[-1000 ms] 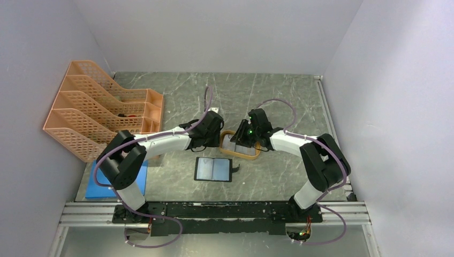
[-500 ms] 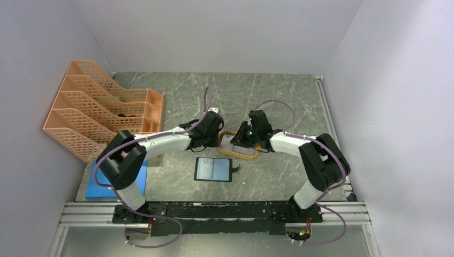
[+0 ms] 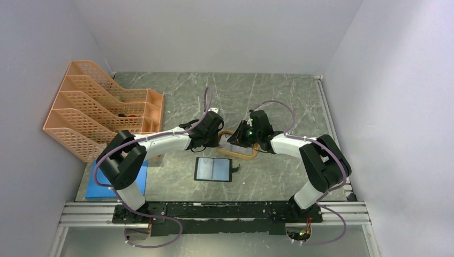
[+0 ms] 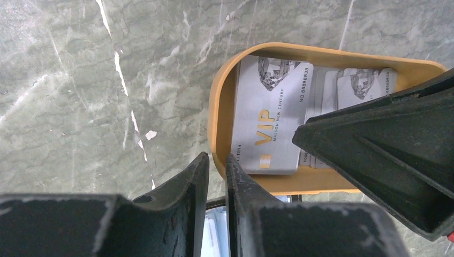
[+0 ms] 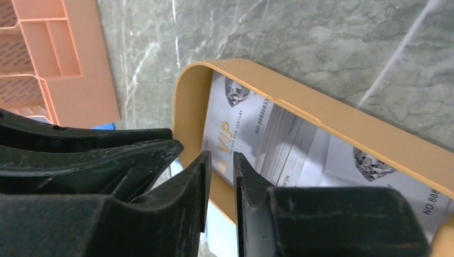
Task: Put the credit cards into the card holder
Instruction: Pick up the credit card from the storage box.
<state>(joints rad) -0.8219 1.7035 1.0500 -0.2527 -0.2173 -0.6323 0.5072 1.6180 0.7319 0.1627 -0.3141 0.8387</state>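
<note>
Several pale grey credit cards (image 4: 273,118) lie in an orange oval tray (image 4: 321,51), also visible in the right wrist view (image 5: 235,128). The black card holder (image 3: 213,169) lies open on the table just in front of the tray (image 3: 246,157), its bluish pockets facing up. My left gripper (image 4: 217,158) is at the tray's left end (image 3: 218,140), its jaws closed to a narrow gap on the tray's rim. My right gripper (image 5: 220,155) hovers over the tray's left end (image 3: 233,140), jaws slightly apart and empty, close beside the left fingers (image 5: 91,155).
An orange mesh file rack (image 3: 101,112) stands at the left. A flat blue pad (image 3: 104,187) lies at the near left by the left arm's base. A metal rail (image 3: 214,211) runs along the front edge. Walls close in on three sides.
My right gripper has moved a little left over the tray, towards the left gripper. The tray has slid slightly left; the left arm and card holder have not moved.
</note>
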